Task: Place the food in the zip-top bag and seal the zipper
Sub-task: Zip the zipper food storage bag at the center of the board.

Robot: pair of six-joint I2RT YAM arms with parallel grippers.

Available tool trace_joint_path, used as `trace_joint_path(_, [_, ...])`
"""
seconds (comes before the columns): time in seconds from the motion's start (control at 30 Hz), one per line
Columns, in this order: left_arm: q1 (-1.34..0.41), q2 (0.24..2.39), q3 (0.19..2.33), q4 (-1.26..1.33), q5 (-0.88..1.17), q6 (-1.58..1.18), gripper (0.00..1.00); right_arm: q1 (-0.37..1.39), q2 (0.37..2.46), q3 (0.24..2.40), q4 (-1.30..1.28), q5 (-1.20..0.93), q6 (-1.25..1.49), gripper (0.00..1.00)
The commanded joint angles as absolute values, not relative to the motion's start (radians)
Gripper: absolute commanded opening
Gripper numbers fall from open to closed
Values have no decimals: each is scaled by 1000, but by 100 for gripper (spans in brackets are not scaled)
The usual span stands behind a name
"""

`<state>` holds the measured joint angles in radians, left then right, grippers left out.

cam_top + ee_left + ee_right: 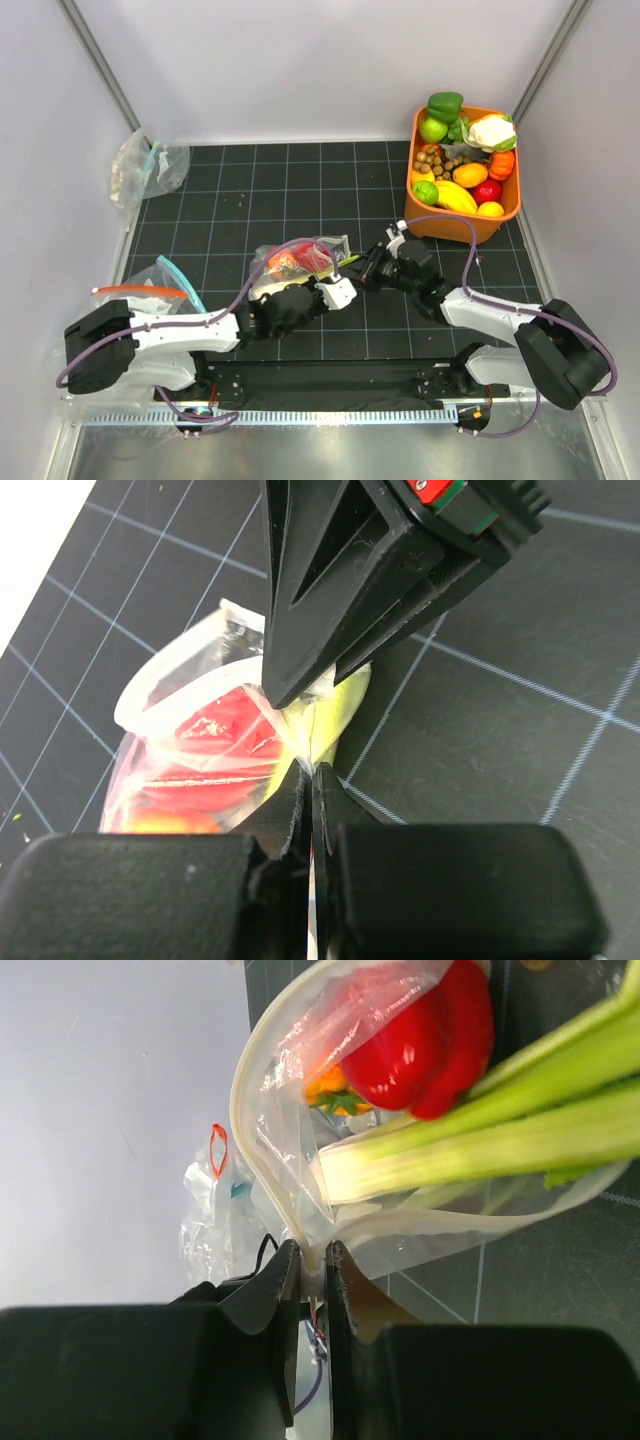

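Two grippers pinched on the zipper (238,1100): left gripper (308,772), right gripper (312,1260). Zip-top bag (290,258) mid-desk, toward the near edge, mouth gaping; celery (480,1145), red pepper (425,1035) inside. Keep your pinches level, celery clear.

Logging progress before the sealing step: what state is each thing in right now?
zip-top bag: mouth open.
zipper: unsealed, pinched by both end effectors.
celery: in the bag.
red toy vegetables: inside the bag.
left end effector: shut on the bag's edge.
right end effector: shut on its rim.
orange bin: filled with toy produce.
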<state>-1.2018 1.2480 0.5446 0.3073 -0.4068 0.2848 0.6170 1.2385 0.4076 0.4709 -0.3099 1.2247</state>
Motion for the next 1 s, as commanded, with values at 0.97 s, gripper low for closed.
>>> trace_joint_path(0.97, [-1355,1273,539,471,-564,456,36,738,894,471,-50,110,1379,1])
